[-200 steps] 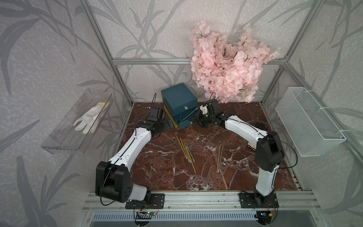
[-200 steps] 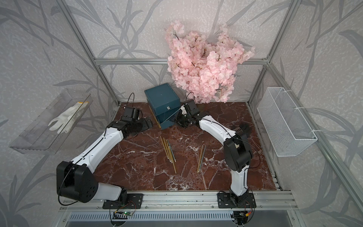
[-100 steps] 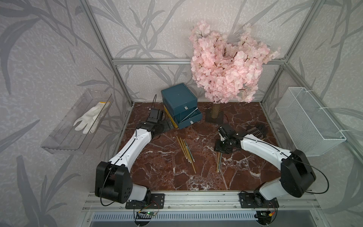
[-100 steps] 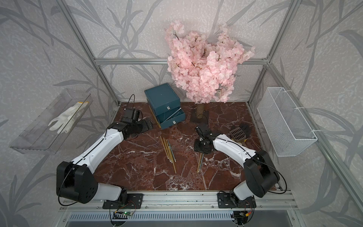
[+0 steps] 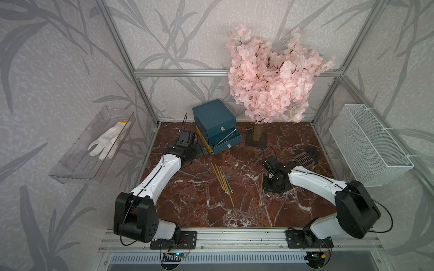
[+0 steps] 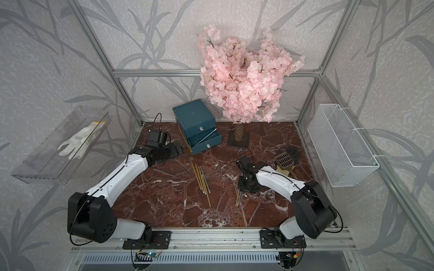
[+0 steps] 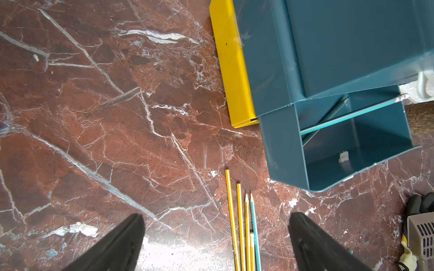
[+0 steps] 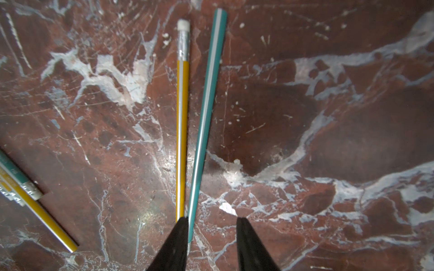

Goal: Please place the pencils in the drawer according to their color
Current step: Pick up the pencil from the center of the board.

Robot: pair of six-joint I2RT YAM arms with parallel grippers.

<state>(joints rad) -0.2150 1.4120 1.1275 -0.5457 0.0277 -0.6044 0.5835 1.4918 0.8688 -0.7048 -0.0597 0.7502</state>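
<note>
Both top views: boxy dark teal plastic three-drawer chest (image 5: 215, 119) at the back of the red-brown marble tabletop (image 5: 187, 211), its teal middle drawer (image 5: 224, 147) pulled out with two slanted teal pencils (image 5: 226, 138) inside. We see a loose bunch of thin yellow and teal pencils (image 5: 223, 179) mid-table; the right gripper (image 5: 266, 186) sits low at a separate pair nearby. The left gripper (image 6: 176, 150) hangs beside the chest.

Left wrist: left gripper (image 7: 216, 215) spread wide, empty, above bare marble near the bunch; middle drawer shows room.

Right wrist: right gripper (image 8: 212, 219) narrow but not closed, nothing held yet. The teal white-striped pencil (image 8: 206, 112) lies between the jaws, touching one finger; the yellow eraser-tipped pencil (image 8: 182, 117) lies just outside that finger. We'd pinch teal only, keep yellow out, lift level, then head for the teal drawer.
</note>
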